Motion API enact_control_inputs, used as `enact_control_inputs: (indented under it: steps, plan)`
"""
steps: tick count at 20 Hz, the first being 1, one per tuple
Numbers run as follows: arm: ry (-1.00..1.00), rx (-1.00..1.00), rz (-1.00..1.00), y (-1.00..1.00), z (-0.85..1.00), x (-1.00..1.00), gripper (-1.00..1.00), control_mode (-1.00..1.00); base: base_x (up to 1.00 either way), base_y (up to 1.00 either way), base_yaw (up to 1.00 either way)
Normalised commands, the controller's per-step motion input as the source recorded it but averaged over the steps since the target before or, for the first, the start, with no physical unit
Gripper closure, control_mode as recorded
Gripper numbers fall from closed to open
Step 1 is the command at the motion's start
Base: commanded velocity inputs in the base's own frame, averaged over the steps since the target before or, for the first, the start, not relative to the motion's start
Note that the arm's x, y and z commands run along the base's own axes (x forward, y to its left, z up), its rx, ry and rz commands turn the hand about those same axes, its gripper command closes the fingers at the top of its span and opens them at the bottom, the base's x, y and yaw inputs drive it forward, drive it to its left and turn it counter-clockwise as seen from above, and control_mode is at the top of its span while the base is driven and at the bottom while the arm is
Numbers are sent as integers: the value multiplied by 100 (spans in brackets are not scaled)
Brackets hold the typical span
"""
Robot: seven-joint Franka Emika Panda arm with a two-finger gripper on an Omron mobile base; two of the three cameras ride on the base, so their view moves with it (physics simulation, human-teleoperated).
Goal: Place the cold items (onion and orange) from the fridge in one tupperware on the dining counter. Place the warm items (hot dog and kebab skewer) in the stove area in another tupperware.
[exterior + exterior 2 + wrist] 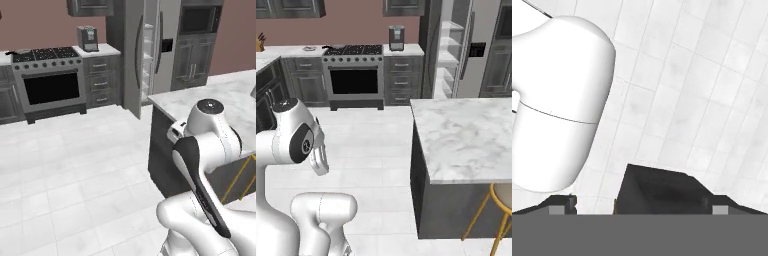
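Gripper [637,210] spread wide, empty, aimed at floor tiles; onion, orange presumably inside open fridge [145,55] at 12 o'clock, unseen. Risk: folded arm clipping marble counter [466,135] corner at 3 o'clock

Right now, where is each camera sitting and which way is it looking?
Left base view: behind the arm's left, facing the stove, open fridge and marble counter; white arm at lower right.
Right base view: behind the arm's right, facing the same stove, fridge and counter; arm at lower left.
Hand view: on the hand, looking down at the tiled floor; open claw at the bottom.
Both base views share stove, fridge, counter.
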Motion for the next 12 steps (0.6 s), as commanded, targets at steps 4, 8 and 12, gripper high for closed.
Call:
enact_control_inputs:
  steps: [4, 8, 12]
  plan:
    - [0, 0, 0, 0, 0, 0, -100, 100, 100, 74, 0]
    - [0, 0, 0, 0, 0, 0, -100, 100, 100, 84, 0]
    - [0, 0, 0, 0, 0, 0, -100, 100, 100, 85, 0]
